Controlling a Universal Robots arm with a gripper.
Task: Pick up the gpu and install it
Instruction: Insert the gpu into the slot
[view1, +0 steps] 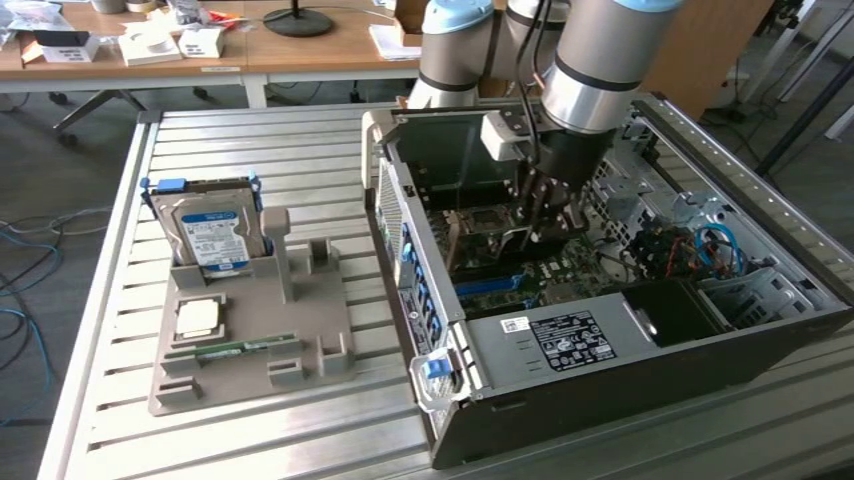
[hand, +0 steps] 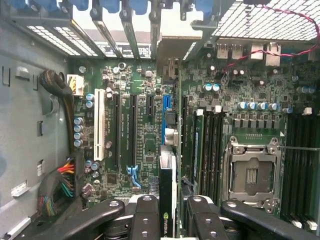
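The gpu (hand: 167, 177) is a thin card seen edge-on, dark with a green logo near my fingers (hand: 145, 212). My gripper (hand: 167, 205) is shut on it, one finger on each face. The card hangs upright over the green motherboard (hand: 145, 135), in line with a long blue slot (hand: 166, 106) and beside two long black slots (hand: 134, 130). In the exterior view my gripper (view1: 545, 205) reaches down inside the open computer case (view1: 587, 345), close above the board.
An empty processor socket (hand: 251, 175) and memory sticks (hand: 210, 145) lie beside the card, and coloured cables (hand: 60, 182) run along the case wall. On the table, a grey holder (view1: 254, 330) carries a hard drive (view1: 214, 235), a chip (view1: 198, 318) and a memory stick (view1: 247, 347).
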